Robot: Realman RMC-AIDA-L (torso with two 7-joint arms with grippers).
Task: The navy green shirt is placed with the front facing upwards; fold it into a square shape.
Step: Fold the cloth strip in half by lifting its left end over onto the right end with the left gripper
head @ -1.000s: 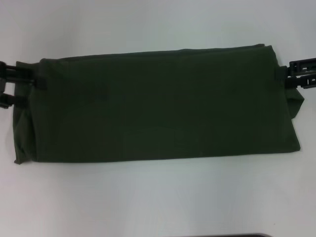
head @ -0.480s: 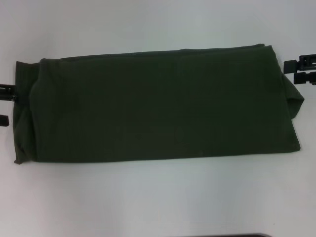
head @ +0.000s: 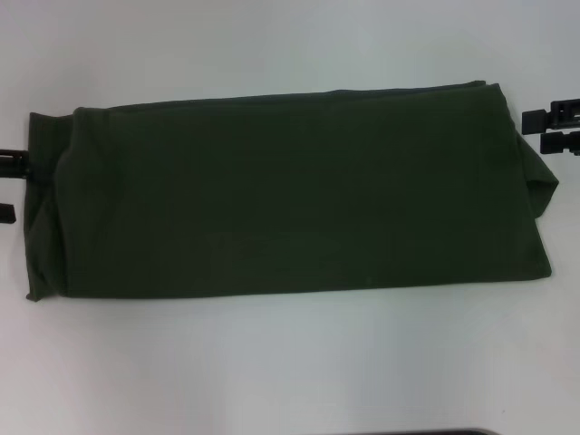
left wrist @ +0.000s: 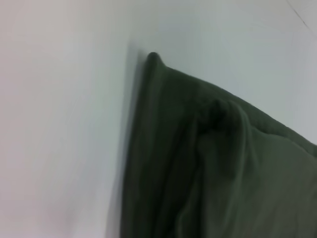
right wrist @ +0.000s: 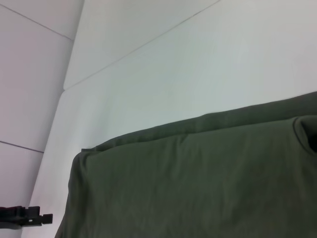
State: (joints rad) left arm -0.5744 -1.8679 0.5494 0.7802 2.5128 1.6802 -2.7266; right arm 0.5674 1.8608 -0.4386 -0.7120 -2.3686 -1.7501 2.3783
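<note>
From your head camera, the shirt (head: 290, 190) lies as a long folded band across the white table (head: 290, 362), plain side up. Your left gripper (head: 7, 188) and right gripper (head: 551, 130) sit just off its two ends, fingers parted and empty, likely released. Left wrist: a bunched shirt end. Right wrist: the band's flat edge, the far gripper beyond.
</note>
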